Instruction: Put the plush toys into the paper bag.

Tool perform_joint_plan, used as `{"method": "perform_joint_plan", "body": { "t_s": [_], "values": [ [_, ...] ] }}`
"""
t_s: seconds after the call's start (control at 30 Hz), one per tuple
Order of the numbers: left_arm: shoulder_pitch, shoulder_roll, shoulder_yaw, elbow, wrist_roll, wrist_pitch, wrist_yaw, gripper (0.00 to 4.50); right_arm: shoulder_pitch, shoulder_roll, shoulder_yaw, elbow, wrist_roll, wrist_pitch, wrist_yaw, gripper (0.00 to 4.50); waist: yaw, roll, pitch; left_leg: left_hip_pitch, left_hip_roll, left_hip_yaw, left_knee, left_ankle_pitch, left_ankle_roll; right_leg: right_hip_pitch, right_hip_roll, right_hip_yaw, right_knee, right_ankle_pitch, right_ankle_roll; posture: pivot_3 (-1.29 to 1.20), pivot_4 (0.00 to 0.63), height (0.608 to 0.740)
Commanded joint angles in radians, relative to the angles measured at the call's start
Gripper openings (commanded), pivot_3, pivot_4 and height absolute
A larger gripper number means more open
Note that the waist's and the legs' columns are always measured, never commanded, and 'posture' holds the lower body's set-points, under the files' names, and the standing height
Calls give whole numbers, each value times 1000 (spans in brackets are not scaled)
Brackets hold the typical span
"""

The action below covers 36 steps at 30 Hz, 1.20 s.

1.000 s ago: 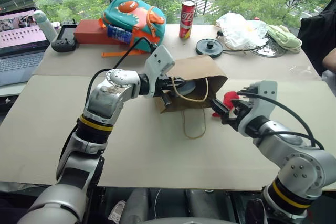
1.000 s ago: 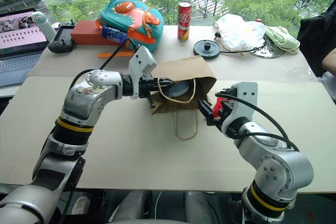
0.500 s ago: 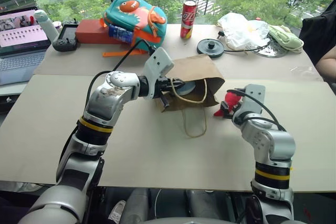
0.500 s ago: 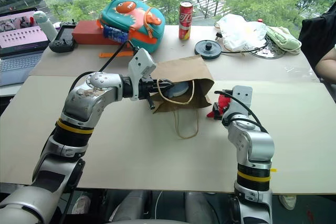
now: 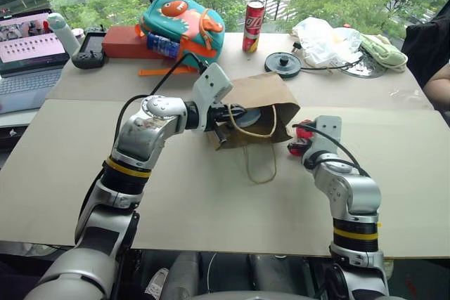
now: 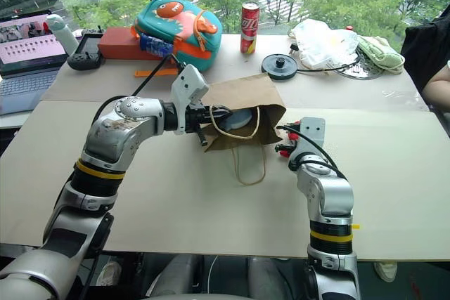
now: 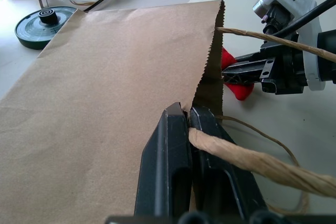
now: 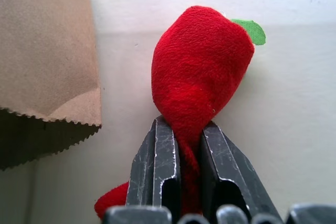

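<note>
The brown paper bag (image 5: 264, 96) lies on its side mid-table, its mouth toward me. My left gripper (image 5: 223, 131) is shut on the bag's rim (image 7: 206, 90) beside a cord handle (image 7: 247, 158) and holds the mouth up. Inside the mouth shows a grey-blue ball toy (image 5: 247, 118). Just right of the bag, the red chili toy (image 8: 197, 69) with its green tip (image 8: 251, 29) rests on the table. My right gripper (image 8: 179, 148) is shut on its narrow lower end; from the head the chili (image 5: 304, 133) peeks out beside that gripper (image 5: 298, 147).
At the back stand a teal fish-print backpack (image 5: 181, 22), a red can (image 5: 252, 17), a black disc (image 5: 283, 63), a white plastic bag (image 5: 323, 38), a red box (image 5: 123, 41) and a laptop (image 5: 28, 47). A person's arm (image 5: 436, 89) is at the right edge.
My right gripper came down and forward onto the red chili toy and closed on it. The left gripper and the bag kept still.
</note>
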Motion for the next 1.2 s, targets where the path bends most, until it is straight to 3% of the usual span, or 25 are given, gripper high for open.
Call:
{"method": "perform_joint_plan", "body": {
  "t_s": [0.03,0.23,0.43,0.57,0.7,0.93,1.2],
  "values": [
    [-12,3,12,-25,0,-22,1,179,-4,8,-68,-87,4,-16,-26,663,0,0,0,0,0,0,0,0,0,0,0,0,0,0,0,0,150,739],
    [-6,-5,14,-25,-1,-20,10,179,49,-69,-166,-389,71,173,39,663,5,1,1,-2,0,0,0,0,0,-1,0,0,0,0,0,0,150,739],
    [-7,-7,16,-20,-6,-16,11,179,45,-51,-317,-643,306,499,235,663,-4,1,1,-1,0,-1,0,0,0,0,0,0,0,0,0,0,150,739],
    [-12,-21,28,-14,-19,4,20,179,43,23,-274,-722,389,611,290,663,-8,1,1,1,2,-1,0,0,0,0,3,0,1,-1,2,0,150,739],
    [-22,-25,29,-8,-17,8,23,179,40,130,-117,-687,356,613,218,663,-6,1,1,1,1,-1,1,0,0,0,2,0,1,-2,3,0,150,739],
    [-21,-26,22,-20,-18,10,16,179,-20,187,57,-392,180,341,104,663,-2,1,1,0,1,-1,0,0,0,0,1,0,0,0,0,0,150,739],
    [-18,-30,12,-19,-15,6,6,179,-276,197,-21,54,89,-52,64,663,-3,1,1,0,0,-1,-1,0,0,-1,1,-1,1,0,0,0,150,739]
  ]
}}
